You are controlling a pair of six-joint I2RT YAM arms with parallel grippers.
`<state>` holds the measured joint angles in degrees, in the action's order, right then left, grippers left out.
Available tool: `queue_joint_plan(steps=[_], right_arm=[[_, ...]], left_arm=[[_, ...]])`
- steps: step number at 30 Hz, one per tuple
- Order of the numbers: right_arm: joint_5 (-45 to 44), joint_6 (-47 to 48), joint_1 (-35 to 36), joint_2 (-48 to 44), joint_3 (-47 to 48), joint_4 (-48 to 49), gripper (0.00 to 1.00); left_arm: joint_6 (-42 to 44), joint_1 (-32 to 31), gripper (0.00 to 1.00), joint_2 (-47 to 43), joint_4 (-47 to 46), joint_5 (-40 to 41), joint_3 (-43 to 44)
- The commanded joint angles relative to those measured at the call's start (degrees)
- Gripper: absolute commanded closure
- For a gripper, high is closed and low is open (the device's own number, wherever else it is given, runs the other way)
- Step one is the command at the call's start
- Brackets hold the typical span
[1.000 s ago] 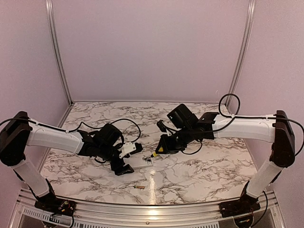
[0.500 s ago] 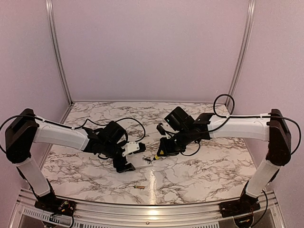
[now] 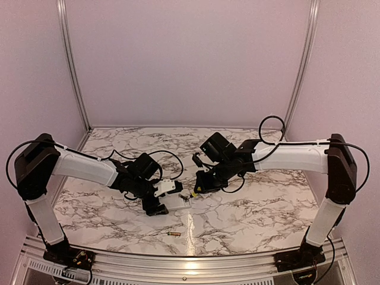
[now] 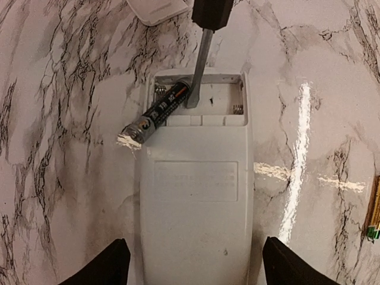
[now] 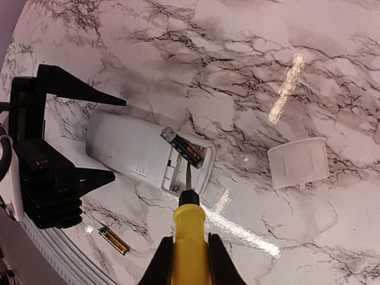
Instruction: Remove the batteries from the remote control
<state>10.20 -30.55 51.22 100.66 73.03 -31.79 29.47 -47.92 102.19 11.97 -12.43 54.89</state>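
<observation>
Describer: Remote control (image 4: 196, 202), white and slim, lies face down on a marble table (image 4: 59, 89) with its battery bay open. One dark battery (image 4: 157, 113) sits tilted half out of the bay, its outer end poking past the rim over the table. A gold battery (image 3: 174, 234) lies well apart, near the front edge.

Listener: Where are the grippers?

Describer: The left gripper (image 4: 195, 249) straddles the remote's closed end. Its jaws are spread and a sliver of table shows on each side, so it is not clamped. The right gripper (image 5: 190, 240) is clenched on a yellow-handled screwdriver (image 5: 189, 219), whose tip is down in the bay just beside the dark battery.

Listener: How would that battery handle?

Describer: Probably light, hard and smooth, and likely to roll once free. Its outer end, clear of the bay, looks the best place to pinch or push. The remote is stiff plastic and may slide on the glossy marble unless braced.

Listener: And the surroundings?

Describer: A loose white cover (image 5: 298, 161) lies nearby; plain lilac walls (image 3: 190, 59) and metal frame posts (image 3: 71, 65) enclose the table
</observation>
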Motion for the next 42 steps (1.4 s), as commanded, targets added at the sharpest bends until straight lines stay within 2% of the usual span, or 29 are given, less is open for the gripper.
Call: queue_joint_plan(steps=[1, 13, 25, 30, 37, 42], right_arm=[[-2.17, 1.07, 0.27, 1.16, 2.72, -1.04, 1.00], [-6.32, 2.83, -0.16, 2.91, 7.91, -4.84, 1.00], [2.56, 1.28, 0.28, 1.70, 4.59, 2.12, 1.00], [3.56, -0.25, 0.36, 2.11, 3.30, 3.79, 1.00], [1.16, -1.67, 0.39, 1.42, 4.79, 2.55, 1.00], [-0.31, -3.03, -0.08, -1.76, 4.55, 2.18, 1.00]], left_arm=[[0.61, 0.38, 0.21, 1.40, 2.12, -1.81, 1.67], [0.15, 0.44, 0.29, 2.63, 3.37, -3.97, 2.67], [-3.48, 0.39, 0.35, 3.81, 3.71, -5.39, 2.88], [-4.70, 0.34, 0.40, 3.97, 3.33, -6.61, 2.50], [-5.37, 0.38, 0.40, 3.46, 3.27, -7.04, 2.35], [-6.57, 0.43, 0.30, 1.00, 3.06, -6.81, 1.84]])
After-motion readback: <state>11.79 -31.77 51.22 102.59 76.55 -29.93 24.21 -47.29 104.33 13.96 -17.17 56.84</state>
